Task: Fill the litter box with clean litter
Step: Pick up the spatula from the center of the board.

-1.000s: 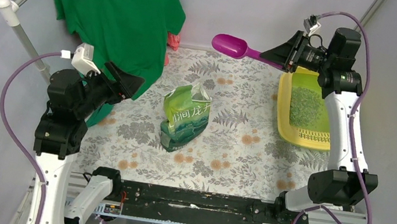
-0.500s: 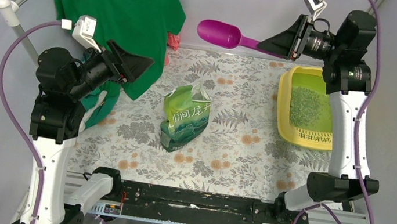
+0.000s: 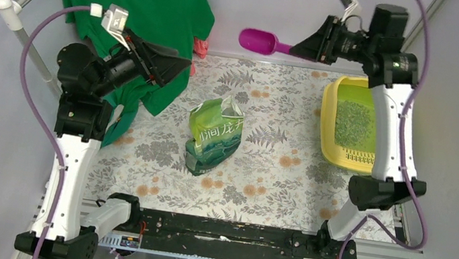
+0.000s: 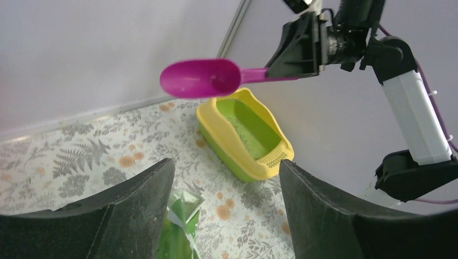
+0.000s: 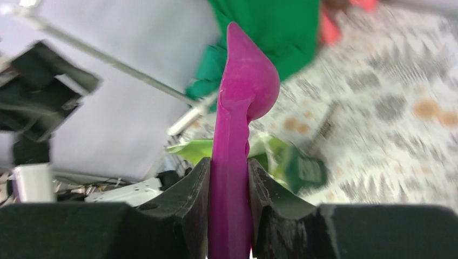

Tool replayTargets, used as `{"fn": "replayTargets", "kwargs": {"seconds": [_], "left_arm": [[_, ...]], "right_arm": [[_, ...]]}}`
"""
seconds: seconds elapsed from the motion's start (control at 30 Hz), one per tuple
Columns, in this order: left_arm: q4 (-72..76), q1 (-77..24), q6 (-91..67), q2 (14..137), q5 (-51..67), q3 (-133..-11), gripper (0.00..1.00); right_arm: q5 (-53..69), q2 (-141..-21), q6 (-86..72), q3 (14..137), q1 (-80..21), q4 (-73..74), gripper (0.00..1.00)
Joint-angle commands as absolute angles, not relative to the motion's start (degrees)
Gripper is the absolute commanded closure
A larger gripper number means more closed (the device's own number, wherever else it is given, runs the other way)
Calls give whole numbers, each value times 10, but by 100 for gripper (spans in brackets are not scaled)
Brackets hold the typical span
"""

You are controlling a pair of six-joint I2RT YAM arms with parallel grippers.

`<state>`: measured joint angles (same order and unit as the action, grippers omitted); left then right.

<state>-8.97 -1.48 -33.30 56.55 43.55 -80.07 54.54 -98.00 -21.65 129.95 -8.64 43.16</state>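
Black mounting rail (image 3: 226, 232), near edge: carries both arm bases.

Counter (image 3: 274, 176): covered in floral-print cloth.

Green printed bag (image 3: 213, 137): stands mid-counter, top crumpled and apparently open, well apart from both grippers.

Litter box (image 3: 324, 126): yellow tray at the right side of the counter, partly hidden under the right arm. The clean litter (image 3: 353, 123) lies in it as a grainy green patch that does not cover the whole floor.

Left gripper (image 3: 178, 67): raised over the counter's left side, fingers spread wide, nothing between them.

Right gripper (image 3: 299, 46): raised at the far edge, fingers clamped on the handle of the purple scoop (image 3: 258, 41). The scoop is held level in the air, between bag and box; its bowl looks empty in the left wrist view.

Green T-shirt (image 3: 136, 15): hangs at the far left, behind the left arm.

Step in hand, as judged: between scoopfuls, with the box only partly filled. The next move calls for bringing the scoop to the free left gripper, which is to close on it before the right gripper lets go.
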Motion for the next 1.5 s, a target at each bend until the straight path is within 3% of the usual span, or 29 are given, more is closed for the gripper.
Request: {"fn": "replayTargets", "kwargs": {"seconds": [0.0, 0.23, 0.53, 1.03, 1.47], "left_arm": [[-54, -24, -302, 568, 447, -771, 21], [-106, -102, -249, 557, 350, -727, 21], [-201, -257, -209, 518, 94, -672, 19], [-138, -297, -219, 478, 264, -611, 13], [-46, -298, -279, 470, 377, -572, 13]], "right_arm": [[415, -984, -129, 1272, -100, 551, 100], [373, -907, -117, 1173, -113, 580, 100], [347, -747, -147, 1006, -135, 523, 100], [568, -542, -244, 810, -135, 403, 100], [628, -537, -307, 771, -135, 316, 100]]}}
